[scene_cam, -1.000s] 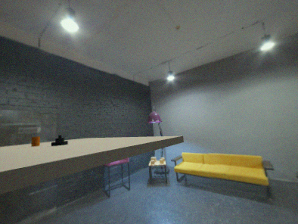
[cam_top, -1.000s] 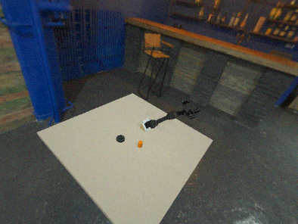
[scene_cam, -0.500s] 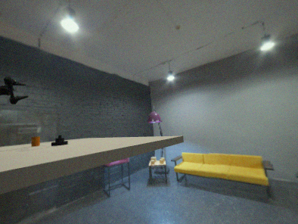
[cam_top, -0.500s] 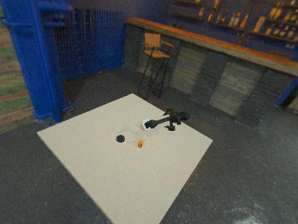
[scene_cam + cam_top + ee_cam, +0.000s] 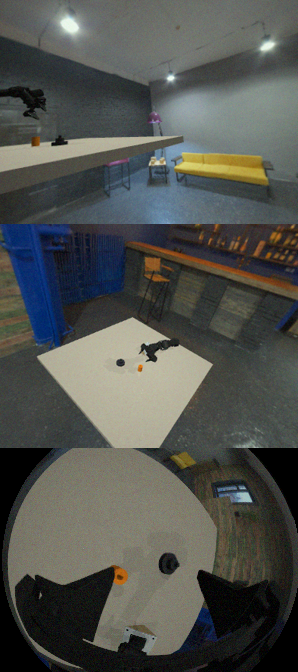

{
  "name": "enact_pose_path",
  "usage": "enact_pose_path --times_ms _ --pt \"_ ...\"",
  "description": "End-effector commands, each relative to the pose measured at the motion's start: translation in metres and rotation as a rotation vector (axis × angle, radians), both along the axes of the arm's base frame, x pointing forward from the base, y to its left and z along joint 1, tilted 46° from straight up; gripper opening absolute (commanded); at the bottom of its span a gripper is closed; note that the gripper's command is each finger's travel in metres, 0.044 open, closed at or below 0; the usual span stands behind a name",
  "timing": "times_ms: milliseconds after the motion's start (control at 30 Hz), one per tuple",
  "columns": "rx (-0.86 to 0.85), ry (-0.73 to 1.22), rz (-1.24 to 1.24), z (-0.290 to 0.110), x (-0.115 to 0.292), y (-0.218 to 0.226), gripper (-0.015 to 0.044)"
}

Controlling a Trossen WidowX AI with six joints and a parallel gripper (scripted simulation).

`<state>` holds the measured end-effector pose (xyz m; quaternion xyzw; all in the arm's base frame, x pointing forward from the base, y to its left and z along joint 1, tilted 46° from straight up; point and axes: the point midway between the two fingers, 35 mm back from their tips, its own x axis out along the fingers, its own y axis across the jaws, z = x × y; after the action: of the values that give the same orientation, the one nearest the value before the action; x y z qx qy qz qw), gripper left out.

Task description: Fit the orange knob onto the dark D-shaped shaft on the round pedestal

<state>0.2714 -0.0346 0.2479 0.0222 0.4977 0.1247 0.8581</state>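
On the desk, the pedestal stands untouched, the knob just beside it. Above and beyond the pedestal hangs the gripper, wide open and empty; the approach step likely calls for descending over the knob.

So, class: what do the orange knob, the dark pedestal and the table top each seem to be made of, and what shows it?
Orange knob: probably plastic; flat, even colour with no shine. Dark pedestal: matte black, either plastic or coated metal; too small to tell which. Table top: a smooth, pale beige board, perhaps laminate or painted wood; it shows no grain and no gloss.
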Motion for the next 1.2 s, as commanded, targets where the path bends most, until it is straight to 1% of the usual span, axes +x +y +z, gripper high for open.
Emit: enact_pose_path --times_ms 0,100,167,500,667,1167 --pt "0.299 0.286 0.081 -0.053 -0.007 0.019 0.0440" --pt "0.502 0.431 0.091 -0.072 -0.012 0.029 0.0440" --pt "0.551 0.462 0.089 -0.076 -0.012 0.031 0.0440" --pt "0.551 0.462 0.089 -0.077 -0.014 0.030 0.0440" --pt "0.552 0.461 0.089 -0.100 -0.012 0.054 0.0440" --pt "0.552 0.460 0.089 -0.115 -0.012 0.068 0.0440"
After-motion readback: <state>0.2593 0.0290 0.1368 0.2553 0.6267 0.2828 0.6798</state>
